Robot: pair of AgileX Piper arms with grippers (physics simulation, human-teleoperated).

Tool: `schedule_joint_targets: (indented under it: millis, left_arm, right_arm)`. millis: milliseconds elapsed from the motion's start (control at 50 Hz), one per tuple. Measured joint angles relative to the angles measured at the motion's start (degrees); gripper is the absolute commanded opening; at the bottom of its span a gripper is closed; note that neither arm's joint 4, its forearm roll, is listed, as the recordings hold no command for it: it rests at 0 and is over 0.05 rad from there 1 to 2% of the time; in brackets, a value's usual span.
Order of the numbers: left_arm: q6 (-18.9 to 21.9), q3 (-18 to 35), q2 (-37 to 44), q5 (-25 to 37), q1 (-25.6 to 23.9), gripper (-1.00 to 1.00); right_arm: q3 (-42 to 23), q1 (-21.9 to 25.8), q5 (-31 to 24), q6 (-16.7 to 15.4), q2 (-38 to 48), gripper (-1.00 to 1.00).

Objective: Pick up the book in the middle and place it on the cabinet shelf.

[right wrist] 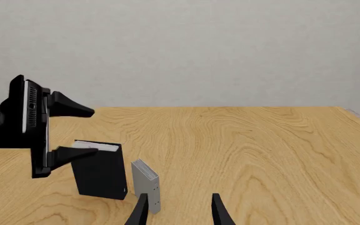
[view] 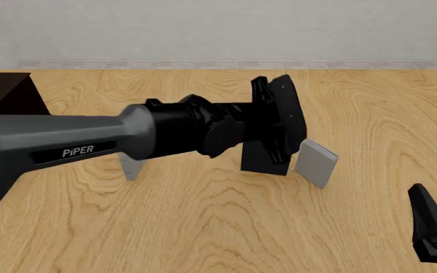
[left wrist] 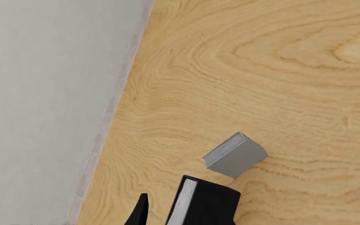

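Wooden table [view: 203,227], light grain, backed by a pale grey wall [view: 218,28]. The book [right wrist: 99,171], thick and black with white page edges, stands upright on the table near its middle; in the front view only its lower part [view: 263,160] shows below the arm. Light-grey book [view: 315,162], thinner, stands just beside it on the right, slightly tilted. A second light-grey book [view: 132,168] stands to the left, mostly hidden behind the left arm [view: 66,148]. Left gripper [right wrist: 73,131] reaches across above the black book, jaws spread wide: one finger well above the book, the other at its top edge; nothing is grasped. Right gripper [right wrist: 178,208] hovers low at the near right of the table, fingers parted, holding nothing, well apart from the books. Cabinet shelf [view: 6,94], dark brown, sits at the far left edge, only a corner visible.
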State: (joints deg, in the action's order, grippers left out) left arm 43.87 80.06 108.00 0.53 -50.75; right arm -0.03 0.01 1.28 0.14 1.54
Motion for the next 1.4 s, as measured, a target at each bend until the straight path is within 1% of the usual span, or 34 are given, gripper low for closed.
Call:
schedule_joint_targets:
  millis: [280,740,1400]
  left_arm:
    - [-0.76,1.55,2.22,1.08,0.25,1.0]
    - [-0.12,8.47,8.57,5.02,2.82,1.0]
    - [-2.07,12.36,13.78,6.73,2.58,1.0]
  right_arm:
    - [0.0,0.0,0.0,0.0,0.0,1.0]
    - [0.0,0.0,0.0,0.0,0.0,1.0]
    - [0.0,0.0,0.0,0.0,0.0,1.0]
